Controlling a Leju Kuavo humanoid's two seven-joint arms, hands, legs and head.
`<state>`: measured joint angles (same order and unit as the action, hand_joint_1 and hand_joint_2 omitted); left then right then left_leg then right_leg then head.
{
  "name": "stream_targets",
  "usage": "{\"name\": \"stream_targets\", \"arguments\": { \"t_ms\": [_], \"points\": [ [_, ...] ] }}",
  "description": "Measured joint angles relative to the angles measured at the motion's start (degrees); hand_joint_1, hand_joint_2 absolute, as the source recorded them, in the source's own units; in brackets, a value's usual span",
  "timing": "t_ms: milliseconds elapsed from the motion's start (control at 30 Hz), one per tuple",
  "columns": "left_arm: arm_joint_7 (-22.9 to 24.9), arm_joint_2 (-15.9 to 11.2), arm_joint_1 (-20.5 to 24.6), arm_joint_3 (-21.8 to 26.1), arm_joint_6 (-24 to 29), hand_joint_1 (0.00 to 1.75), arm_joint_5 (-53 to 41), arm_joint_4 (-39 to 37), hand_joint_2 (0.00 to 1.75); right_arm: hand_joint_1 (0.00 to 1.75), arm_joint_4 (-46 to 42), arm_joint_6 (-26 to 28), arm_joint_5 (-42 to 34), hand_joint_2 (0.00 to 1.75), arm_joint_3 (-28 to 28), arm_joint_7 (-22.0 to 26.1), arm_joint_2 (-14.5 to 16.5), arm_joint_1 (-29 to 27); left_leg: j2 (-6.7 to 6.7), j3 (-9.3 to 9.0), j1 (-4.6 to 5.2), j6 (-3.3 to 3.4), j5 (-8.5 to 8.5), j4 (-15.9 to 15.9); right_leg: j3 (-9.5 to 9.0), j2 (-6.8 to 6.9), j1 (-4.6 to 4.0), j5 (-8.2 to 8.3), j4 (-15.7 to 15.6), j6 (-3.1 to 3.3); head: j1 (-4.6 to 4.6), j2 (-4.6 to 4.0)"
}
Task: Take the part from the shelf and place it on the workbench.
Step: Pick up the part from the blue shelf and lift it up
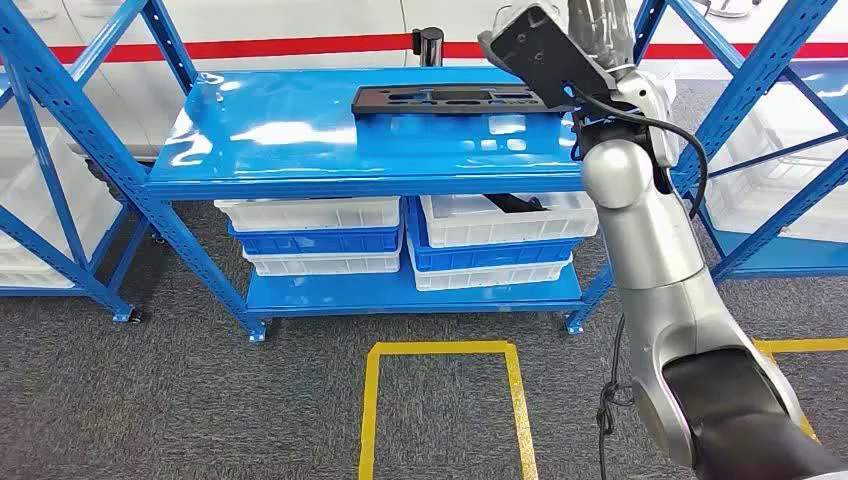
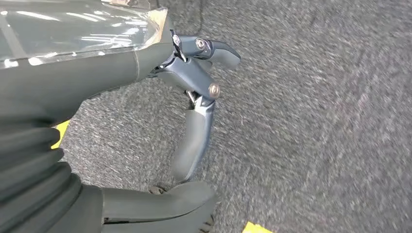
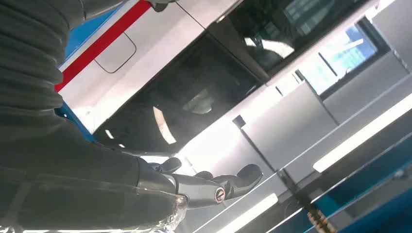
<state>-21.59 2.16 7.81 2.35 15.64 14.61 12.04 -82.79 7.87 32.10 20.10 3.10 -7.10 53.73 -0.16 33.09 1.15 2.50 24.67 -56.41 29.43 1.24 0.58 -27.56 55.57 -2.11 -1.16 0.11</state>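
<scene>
The long black plate (image 1: 448, 98) with slots lies flat on the blue shelf (image 1: 300, 140); it looks stiff and thin, so grab its long edge. The right hand (image 1: 600, 25) is raised beside it, fingers apart, holding nothing. The left hand (image 2: 194, 97) hangs over the floor, fingers loose, holding nothing.

1 black part (image 1: 450, 99) is counted on the top board of the central shelf (image 1: 300, 150). On the lower board of that shelf, 6 bins are counted in 2 stacks of 3: 4 white bins (image 1: 308, 212) and 2 blue bins (image 1: 315, 240), with 1 blue bin set between 2 white ones in each stack. 2 further blue racks (image 1: 40, 150) are seen, 1 on each side of the shelf. 1 yellow floor outline (image 1: 370, 400) is marked in front of it, and 1 black post (image 1: 430, 42) is seen behind it.
</scene>
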Motion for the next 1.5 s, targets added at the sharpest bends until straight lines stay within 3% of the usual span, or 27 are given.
{"name": "stream_targets", "arguments": {
  "t_ms": [267,433,800,1067,1133,1233,1267,1300,1333,1400,1433,1500],
  "points": [
    [2.6,0.4,0.4,-0.6,0.1,0.00,-0.9,0.0,0.00,0.00,0.4,-0.4,-0.1,1.75,3.6,0.6,0.1,-3.3,-0.01,0.01,0.00,0.00,0.00,0.0,0.01,0.00,0.00,0.00,0.0,0.00,0.01,0.00],
    [6.0,0.4,0.4,-0.8,1.0,0.00,-1.2,-0.2,0.00,0.00,-0.4,-0.2,-0.2,1.75,3.5,-0.1,-0.4,-6.3,-0.01,0.03,0.03,0.00,0.00,0.0,0.02,0.00,0.00,-0.01,0.0,0.00,0.00,0.00],
    [8.0,0.3,0.4,-1.4,1.8,0.00,-2.1,-0.3,0.00,0.00,-2.0,-0.3,0.2,1.75,2.5,-0.6,-2.0,-9.0,-0.04,0.06,0.17,0.04,0.04,-0.1,0.02,0.01,0.35,0.02,0.0,-0.04,0.00,0.00],
    [8.1,-0.1,0.4,-1.5,1.8,0.00,-2.6,-0.3,0.00,0.00,-2.7,-1.4,-0.3,1.75,1.3,-0.7,-2.9,-9.6,-0.03,0.13,0.27,0.85,0.18,0.0,0.14,-0.02,0.62,0.01,-0.1,-0.54,0.01,0.00],
    [8.1,-0.1,0.4,-1.5,1.8,0.00,-2.6,-0.3,0.00,0.00,-2.9,-1.5,-0.4,1.75,1.2,-0.7,-2.9,-9.2,-0.01,-0.22,-0.11,1.36,-0.14,0.6,1.34,-0.29,0.51,-1.06,2.1,-0.59,-0.02,0.00],
    [8.1,-0.2,0.3,-1.5,1.7,0.00,-2.5,-0.3,0.00,0.00,-2.8,-1.8,-0.6,1.75,1.1,-0.7,-3.1,-8.9,-0.12,-0.35,-0.30,1.66,-0.23,0.9,7.54,-0.78,0.53,-5.06,13.5,0.09,-0.08,0.00],
    [8.1,-0.2,0.3,-1.5,1.7,0.00,-2.4,-0.3,0.00,0.00,-2.8,-1.9,-0.6,1.75,1.1,-0.7,-3.1,-8.9,-0.22,-0.35,-0.31,1.64,-0.19,0.8,9.56,-0.86,0.56,-5.73,16.7,0.03,-0.07,0.00],
    [8.1,-0.2,0.2,-1.5,1.7,0.00,-2.4,-0.3,0.00,0.00,-2.7,-1.9,-0.6,1.75,1.1,-0.7,-3.1,-8.9,-0.36,-0.37,-0.35,1.55,-0.13,0.8,10.61,-0.91,0.62,-5.45,17.8,-0.27,-0.06,0.00],
    [8.1,-0.1,0.2,-1.5,1.7,0.00,-2.4,-0.3,0.00,0.00,-2.6,-1.9,-0.6,1.75,1.1,-0.7,-3.1,-8.9,-0.52,-0.41,-0.45,1.39,-0.02,0.7,10.48,-0.91,0.73,-4.21,16.5,-0.78,-0.06,0.00],
    [8.1,-0.2,0.2,-1.5,1.7,0.00,-2.3,-0.3,0.00,0.00,-2.5,-2.0,-0.6,1.75,1.2,-0.6,-3.1,-8.5,-0.86,-0.45,-0.69,0.74,0.46,0.1,7.60,-0.90,1.06,-0.32,8.7,-1.92,-0.09,0.00],
    [8.0,-0.2,0.2,-1.5,1.7,0.00,-2.3,-0.3,0.00,0.00,-2.4,-2.0,-0.7,1.75,1.2,-0.6,-3.1,-8.3,-1.02,-0.30,-0.69,0.31,0.79,-0.3,6.03,-0.97,1.12,1.16,5.1,-2.09,-0.08,0.00],
    [8.0,-0.3,0.2,-1.5,1.7,0.00,-2.1,-0.3,0.00,0.00,-2.3,-2.1,-0.8,1.75,1.2,-0.5,-3.0,-7.9,-1.18,0.04,-0.61,-0.35,1.23,-0.9,4.69,-1.12,1.02,2.21,2.1,-1.49,0.01,0.00]
  ]
}}
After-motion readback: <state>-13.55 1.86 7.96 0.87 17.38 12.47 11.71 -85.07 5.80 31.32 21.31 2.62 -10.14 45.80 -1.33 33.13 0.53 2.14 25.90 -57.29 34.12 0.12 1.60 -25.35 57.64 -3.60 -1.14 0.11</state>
